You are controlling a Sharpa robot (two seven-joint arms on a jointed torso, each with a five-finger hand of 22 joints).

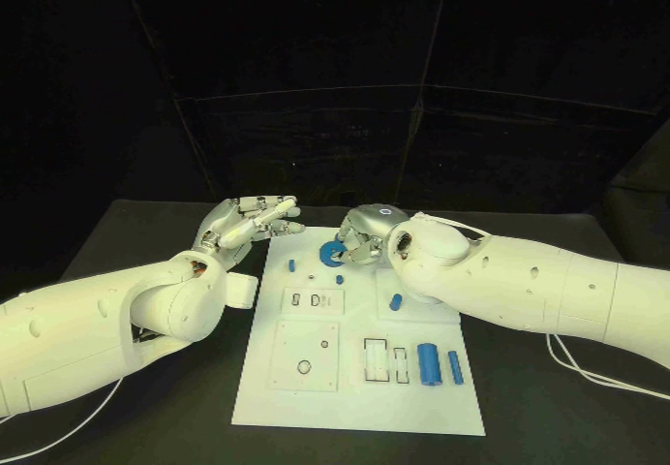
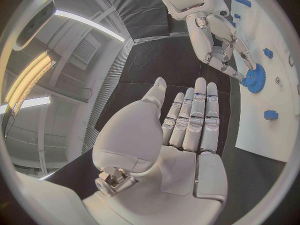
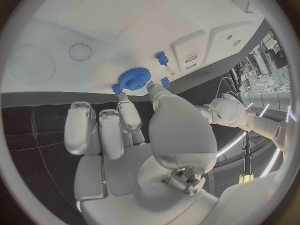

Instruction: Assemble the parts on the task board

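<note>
The white task board (image 1: 363, 407) lies lengthwise in the middle of the black table. My right hand (image 1: 366, 232) hovers over its far end and has let go of a blue gear (image 1: 332, 255). The right wrist view shows the gear (image 3: 133, 78) resting on the board (image 3: 94, 25), near a small blue peg (image 3: 162, 58). My left hand (image 1: 252, 225) is raised beside the board's far left corner, fingers straight and together, palm bare (image 2: 187, 130). From the left wrist view I see the right hand (image 2: 225, 45) beside the gear (image 2: 254, 78).
A small blue peg (image 1: 292, 263) stands at the board's far left. A short blue piece (image 1: 395, 301) lies right of centre. Two blue cylinders (image 1: 429, 364) (image 1: 455, 367) lie side by side at the near right, beside rectangular slots (image 1: 377, 358). Both forearms flank the board.
</note>
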